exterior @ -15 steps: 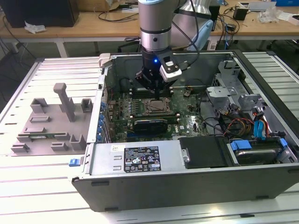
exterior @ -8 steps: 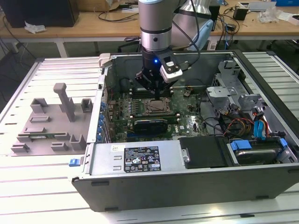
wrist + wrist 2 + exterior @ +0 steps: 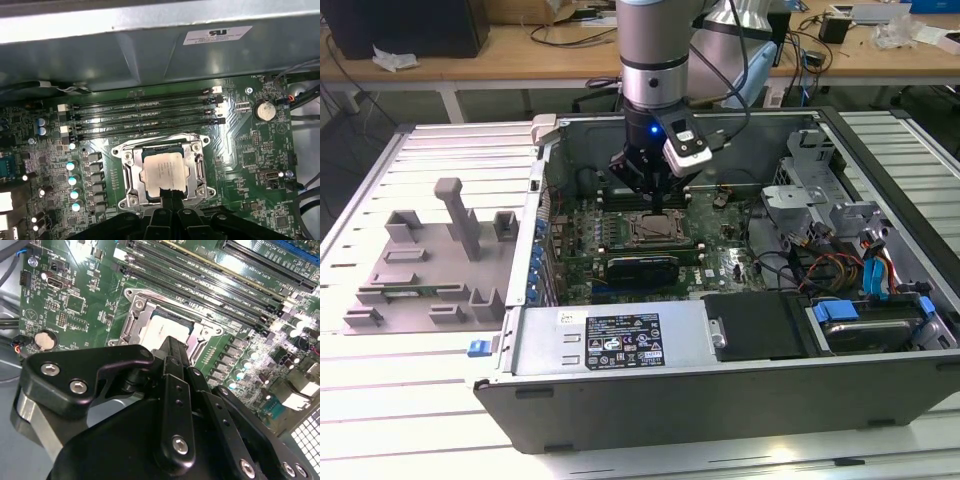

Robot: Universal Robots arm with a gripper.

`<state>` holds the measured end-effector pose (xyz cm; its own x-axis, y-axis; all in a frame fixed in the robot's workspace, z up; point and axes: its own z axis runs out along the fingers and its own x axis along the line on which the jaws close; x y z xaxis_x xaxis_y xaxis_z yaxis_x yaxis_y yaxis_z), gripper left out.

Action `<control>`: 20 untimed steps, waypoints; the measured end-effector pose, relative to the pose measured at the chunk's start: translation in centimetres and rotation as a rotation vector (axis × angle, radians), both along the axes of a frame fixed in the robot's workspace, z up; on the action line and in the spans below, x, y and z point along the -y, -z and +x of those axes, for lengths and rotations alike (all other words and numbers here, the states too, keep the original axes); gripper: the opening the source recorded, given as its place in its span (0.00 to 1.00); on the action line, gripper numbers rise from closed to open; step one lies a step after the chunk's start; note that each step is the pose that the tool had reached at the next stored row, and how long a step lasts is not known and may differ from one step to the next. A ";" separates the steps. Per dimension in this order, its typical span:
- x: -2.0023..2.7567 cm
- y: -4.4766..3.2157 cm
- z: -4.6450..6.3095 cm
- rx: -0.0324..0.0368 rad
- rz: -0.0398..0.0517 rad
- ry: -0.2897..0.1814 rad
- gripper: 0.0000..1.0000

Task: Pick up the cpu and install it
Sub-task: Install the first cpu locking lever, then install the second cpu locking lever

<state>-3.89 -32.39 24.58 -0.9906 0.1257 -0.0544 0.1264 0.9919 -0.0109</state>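
CPU, the small flat square chip with silvery metal top plate (image 3: 164,171), lies flat inside the square metal-framed motherboard socket (image 3: 131,170) on the green motherboard (image 3: 250,150); in the second wrist view the chip (image 3: 162,332) shows partly behind the gripper's black linkage. Arm pose: the grey cylindrical Universal Robots arm (image 3: 653,45) descends vertically into the open grey desktop computer case (image 3: 620,385), wrist pointing straight down over the socket (image 3: 655,230). The black gripper (image 3: 657,205) hangs directly above the chip. In the first wrist view the gripper (image 3: 170,194) has its two black fingertips pressed together, nothing pinched between them, at the chip's near edge; whether they touch the plate I cannot tell. Four long black memory slots (image 3: 145,117) run parallel just beside the socket. A grey moulded parts tray (image 3: 430,270) sits on the slatted table, toward the exterior view's left, close beside the case.
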 end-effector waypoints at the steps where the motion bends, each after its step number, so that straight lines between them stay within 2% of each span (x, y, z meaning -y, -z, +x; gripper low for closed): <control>1: 0.00 0.00 0.0 0.0000 0.0000 0.000 0.11; 15: 0.01 -0.12 0.0 -0.0001 -0.0002 0.000 0.11; 20: 0.32 -0.13 0.0 -0.0002 -0.0002 0.000 0.11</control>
<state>-3.91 -32.71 24.71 -0.9906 0.1256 -0.0542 0.1264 0.9919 -0.0111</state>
